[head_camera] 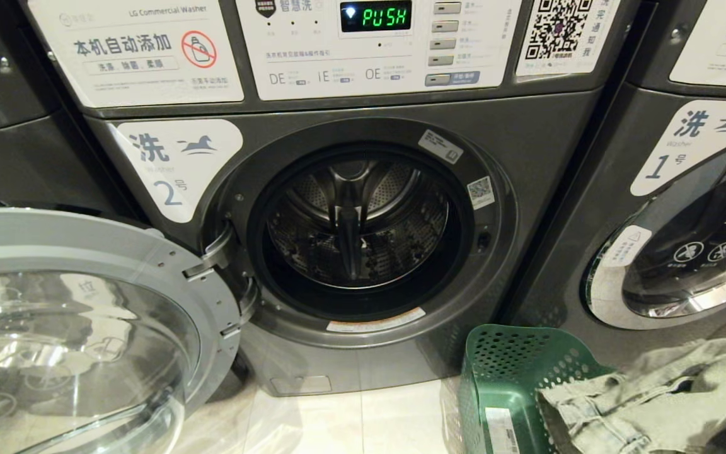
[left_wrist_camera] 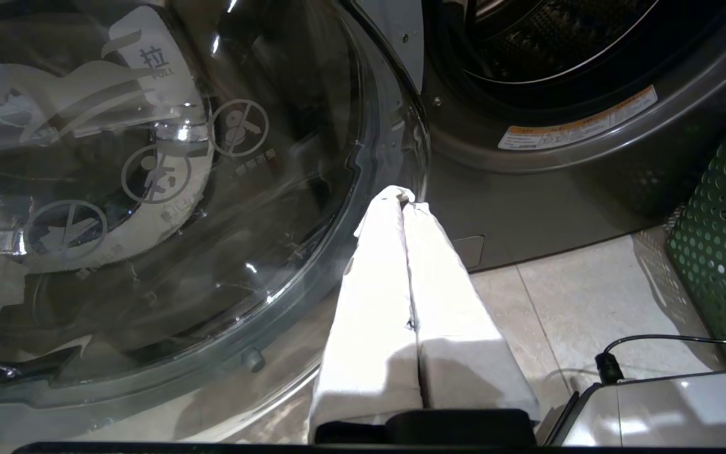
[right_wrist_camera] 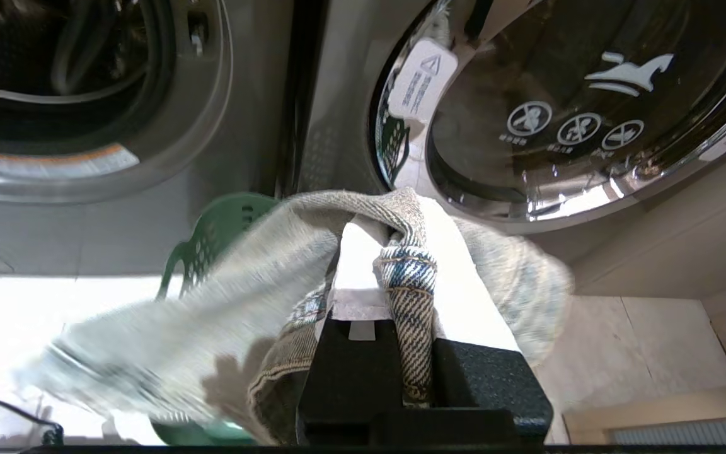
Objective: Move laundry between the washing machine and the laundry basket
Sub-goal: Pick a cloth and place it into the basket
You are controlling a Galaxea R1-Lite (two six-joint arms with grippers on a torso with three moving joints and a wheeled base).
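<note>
Jeans (right_wrist_camera: pixel 401 277) are clamped between the right gripper (right_wrist_camera: pixel 394 252) fingers above the green laundry basket (head_camera: pixel 508 372), lower right. Left gripper (left_wrist_camera: pixel 404 198) fingers are pressed together beside the open washer door (left_wrist_camera: pixel 167 208).

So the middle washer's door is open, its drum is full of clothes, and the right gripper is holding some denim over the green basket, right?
Not quite: the head view shows the drum empty. The rest holds: the door is open, and the right gripper is shut on the denim garment over the green basket.
</note>
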